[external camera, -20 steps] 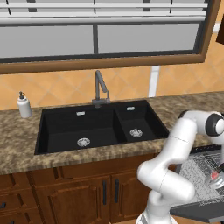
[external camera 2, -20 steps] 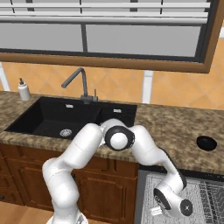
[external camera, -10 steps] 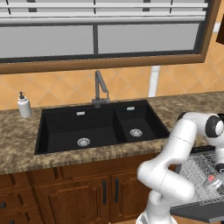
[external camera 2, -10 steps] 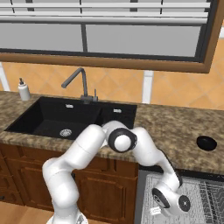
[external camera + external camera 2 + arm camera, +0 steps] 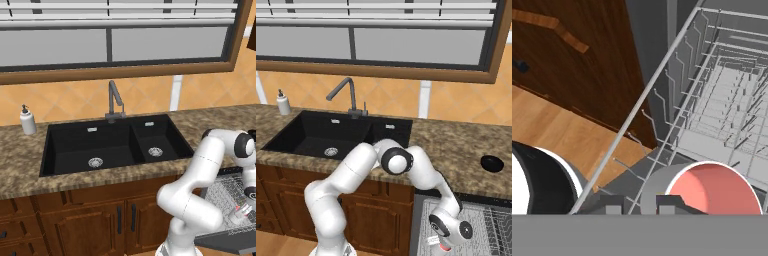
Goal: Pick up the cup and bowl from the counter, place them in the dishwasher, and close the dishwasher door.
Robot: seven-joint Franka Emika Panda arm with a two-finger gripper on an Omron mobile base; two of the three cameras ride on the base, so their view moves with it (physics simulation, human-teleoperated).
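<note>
Hand view puts the cup right at my gripper, lying in the corner of the dishwasher rack with its red-pink mouth facing the camera. One finger tip sits outside the whitish-grey wall and one against the rim, but I can't tell whether the jaws are pinching it or just parted. My judgement: this is the release, so I'd spread the fingers fully and back straight out along the cup's axis (a sideways drag could roll it, smooth and tapered as it is). The rack is thin light-grey wire with upright tines. Beyond it, the cabinet side is dark grained wood. In the right base view, the bowl, small, dark and round, waits on the speckled counter.
</note>
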